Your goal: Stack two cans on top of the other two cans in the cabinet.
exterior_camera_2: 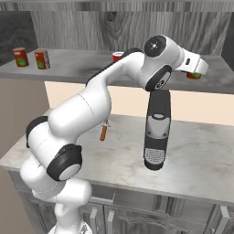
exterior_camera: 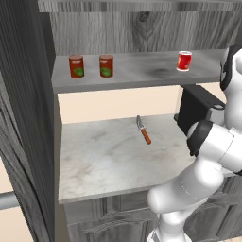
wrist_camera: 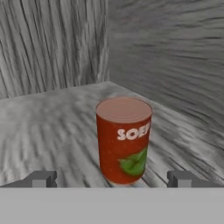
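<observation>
- The cabinet (exterior_camera: pixel 142 28) is the landmark here: its grey shelf board (exterior_camera: pixel 142 73) carries all the cans, and the marble counter (exterior_camera: pixel 108 156) lies below that board.
- On the shelf board, two cans stand close together near its left end: one can (exterior_camera: pixel 76 66) and its neighbour (exterior_camera: pixel 106 65), both with a green patch. They stand upright, just beside each other, not touching.
- A third can with a white lower band (exterior_camera: pixel 184 61) stands further right on the same board, well apart from the pair.
- The fourth can, marked SOEP (wrist_camera: pixel 124 140), stands upright on the board near the cabinet's right inner corner. In the right base view only a small red and green part of it (exterior_camera_2: pixel 195 76) shows past the hand.
- The gripper (wrist_camera: pixel 112 179) is spread wide, with one fingertip on each side of this can and holding nothing.
- My judgement: this is the approach for the first pick. No can is stacked yet. The next move calls for going forward until the fingers (wrist_camera: pixel 41 179) flank the can's body, then closing, lifting straight, and carrying it left over another can.
- An orange-handled knife (exterior_camera: pixel 143 131) lies on the counter below the board; it is not part of the task.
- Hard to see: the fingers are cut off at the bottom of the hand view, so I cannot tell how close they are to the can. The arm (exterior_camera_2: pixel 114 91) hides part of the board in the right base view.
</observation>
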